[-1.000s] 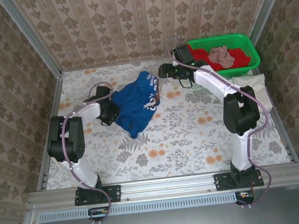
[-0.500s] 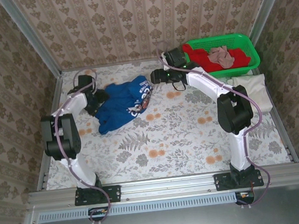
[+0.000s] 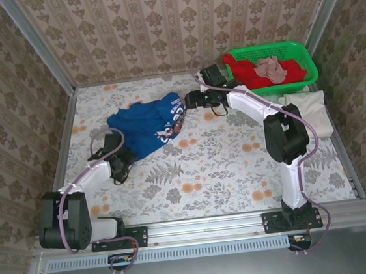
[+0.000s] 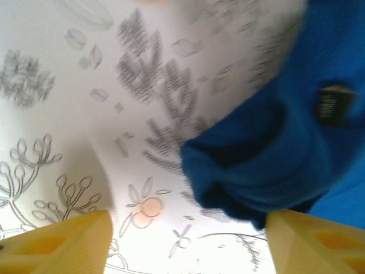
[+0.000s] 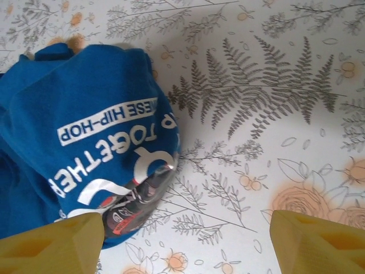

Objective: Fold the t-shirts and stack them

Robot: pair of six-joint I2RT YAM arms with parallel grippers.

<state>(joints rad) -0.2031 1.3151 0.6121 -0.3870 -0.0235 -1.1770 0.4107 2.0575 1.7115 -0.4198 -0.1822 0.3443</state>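
The royal-blue t-shirt lies crumpled at the back left of the floral table, its white lettering and dark chest print facing up. In the left wrist view its blue folds bulge in from the right, just ahead of my open left gripper, which holds nothing. From above, that left gripper sits at the shirt's near-left edge. My right gripper hovers open by the shirt's right edge; the print lies near its left finger. The cream-white t-shirt rests at the right, beside the basket.
A green lattice basket at the back right holds a red cloth and a tan cloth. Patterned walls close the table on three sides. The arm bases stand along the near rail.
The left arm swung from the shirt's back-left side round to its near-left edge. The blue shirt shifted little in the last half second. The right gripper hardly moved.
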